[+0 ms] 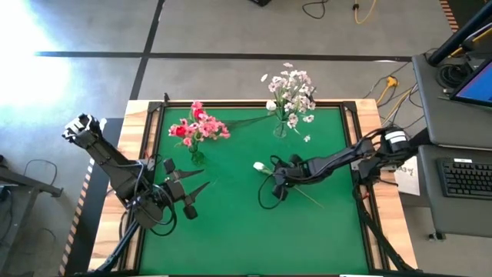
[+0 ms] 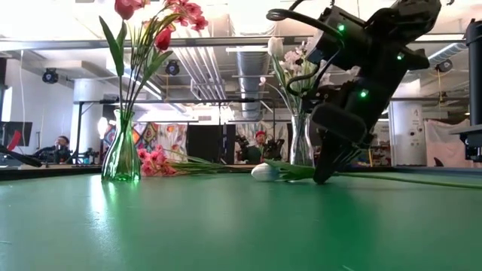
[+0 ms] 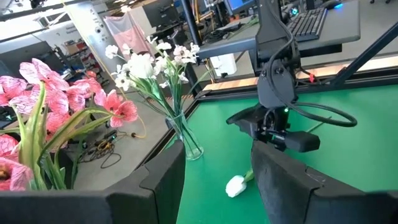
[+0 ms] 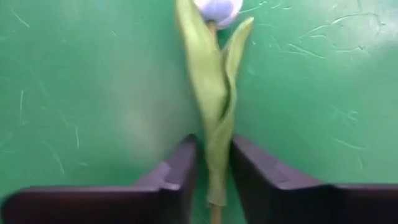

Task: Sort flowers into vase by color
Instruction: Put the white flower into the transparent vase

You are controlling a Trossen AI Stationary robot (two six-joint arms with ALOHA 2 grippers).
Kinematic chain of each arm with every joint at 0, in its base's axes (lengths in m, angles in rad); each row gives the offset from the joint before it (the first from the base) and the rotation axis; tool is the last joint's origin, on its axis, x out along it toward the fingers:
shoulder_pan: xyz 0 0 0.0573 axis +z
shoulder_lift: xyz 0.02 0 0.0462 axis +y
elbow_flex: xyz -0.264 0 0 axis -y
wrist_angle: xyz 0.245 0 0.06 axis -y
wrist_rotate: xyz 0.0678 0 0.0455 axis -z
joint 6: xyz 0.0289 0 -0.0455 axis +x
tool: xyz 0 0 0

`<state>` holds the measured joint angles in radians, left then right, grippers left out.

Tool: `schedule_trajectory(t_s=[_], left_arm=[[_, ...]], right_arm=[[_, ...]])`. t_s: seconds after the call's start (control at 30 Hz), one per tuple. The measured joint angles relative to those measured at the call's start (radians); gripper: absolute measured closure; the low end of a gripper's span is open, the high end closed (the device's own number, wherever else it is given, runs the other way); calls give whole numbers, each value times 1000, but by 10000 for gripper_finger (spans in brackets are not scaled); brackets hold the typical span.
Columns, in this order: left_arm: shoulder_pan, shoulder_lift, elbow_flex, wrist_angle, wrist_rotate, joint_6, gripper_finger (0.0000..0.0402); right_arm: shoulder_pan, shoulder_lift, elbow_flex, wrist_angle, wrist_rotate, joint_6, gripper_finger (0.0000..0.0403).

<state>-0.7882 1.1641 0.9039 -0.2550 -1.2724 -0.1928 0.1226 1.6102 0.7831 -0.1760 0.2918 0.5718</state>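
**Q:** Flowers first: where do you find the one in hand?

**A:** You see a single white tulip-like bud on a thin green stem (image 1: 265, 168) lying flat on the green felt table top (image 1: 231, 231), near the middle. The right gripper (image 1: 278, 181) is down over it, its two dark fingers (image 4: 180, 168) straddling the stem's leaves just behind the bud. The jaws sit close on either side of the leaves, but whether they pinch yet I cannot tell.

**Q:** And the vases?

**A:** The clear glass vase of white blossom sprays (image 1: 288, 96) stands at the far edge, beyond the bud. The green-tinted glass vase of pink and red blooms (image 1: 196, 131) stands to its left. A loose pink blossom cluster (image 2: 154, 162) lies on the felt beside that vase.

**Q:** The other arm?

**A:** The left gripper (image 1: 184, 196) waits at the near left, jaws apart, holding nothing.

**Q:** What could go wrong for you here?

**A:** The leaves are soft and thin; a grip on them alone may slip, letting the flower droop or drop as you lift. Pressing low could drag the fingertips on the felt. A long stem may also snag the white vase's sprays on entry and tip it.
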Motion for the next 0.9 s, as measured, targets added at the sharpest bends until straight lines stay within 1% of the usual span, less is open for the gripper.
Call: schedule_trajectory(t_s=[0.1,0.13,0.3,0.37,0.43,0.5,0.6,0.67,0.8,0.9], left_arm=[[0,0,0,0,0,0,232],[0,0,0,0,0,0,232],[0,0,0,2,9,-11,232],[1,0,0,14,77,-13,232],[9,0,0,36,191,3,232],[18,9,0,85,287,35,232],[34,43,0,196,350,143,232],[48,75,0,283,371,239,232],[80,145,0,463,378,417,232],[104,180,0,559,378,490,232]], right_arm=[[3,-31,-1,-4,-1,-11,376],[5,-47,-1,-3,2,-16,381],[40,-143,-2,8,37,-40,382],[69,-194,-2,45,74,-75,383],[101,-243,-2,97,119,-126,383],[134,-284,-2,170,154,-204,384],[183,-331,-4,310,190,-336,384],[212,-348,-5,412,208,-441,384],[244,-358,-5,661,214,-640,385],[246,-358,-5,805,217,-776,385]])
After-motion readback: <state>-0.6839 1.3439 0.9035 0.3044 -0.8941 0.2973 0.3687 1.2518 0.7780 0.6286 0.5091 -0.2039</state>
